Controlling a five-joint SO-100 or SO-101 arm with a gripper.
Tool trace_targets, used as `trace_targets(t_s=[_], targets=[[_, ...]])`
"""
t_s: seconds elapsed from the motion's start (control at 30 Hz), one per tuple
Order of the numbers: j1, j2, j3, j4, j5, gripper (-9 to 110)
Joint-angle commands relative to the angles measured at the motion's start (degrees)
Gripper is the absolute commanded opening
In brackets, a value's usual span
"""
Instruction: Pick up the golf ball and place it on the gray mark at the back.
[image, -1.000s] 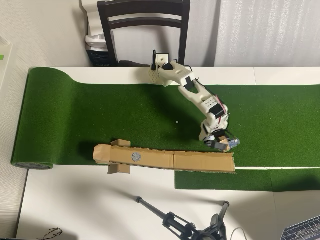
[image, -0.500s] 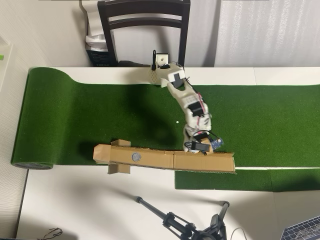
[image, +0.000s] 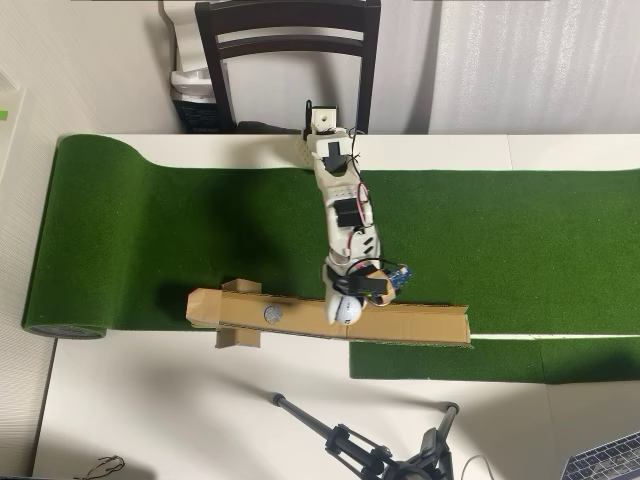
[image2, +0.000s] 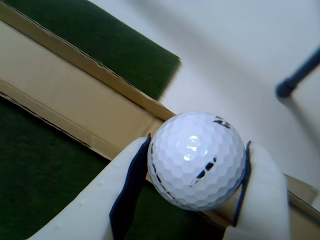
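Note:
In the overhead view my gripper hangs over the middle of a long cardboard channel, shut on the white golf ball. The gray mark is a small round spot on the same channel, a short way to the left of the ball. In the wrist view the dimpled golf ball, with dark print, sits clamped between my two white fingers, and the gripper is above the cardboard channel. The gray mark is out of the wrist view.
Green turf covers the table, with a rolled end at the left. A dark chair stands behind the arm's base. A tripod lies on the white table in front, and a laptop corner shows at the bottom right.
The arm has swung left in the overhead view, from the channel's right end to its middle, carrying the golf ball nearer the gray mark.

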Motion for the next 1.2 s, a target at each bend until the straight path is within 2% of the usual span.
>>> trace_targets(t_s=[0.0, 0.43, 0.7, 0.93, 1.17], targets=[[3.78, 10.46, -5.98, 3.25, -1.93, 11], [9.84, 10.28, -5.98, 9.84, -5.19, 11], [12.13, 10.11, -5.80, 10.20, -7.82, 11], [13.97, 10.11, 2.64, 9.84, -8.96, 11], [13.80, 9.05, 3.52, 9.76, -9.32, 11]])
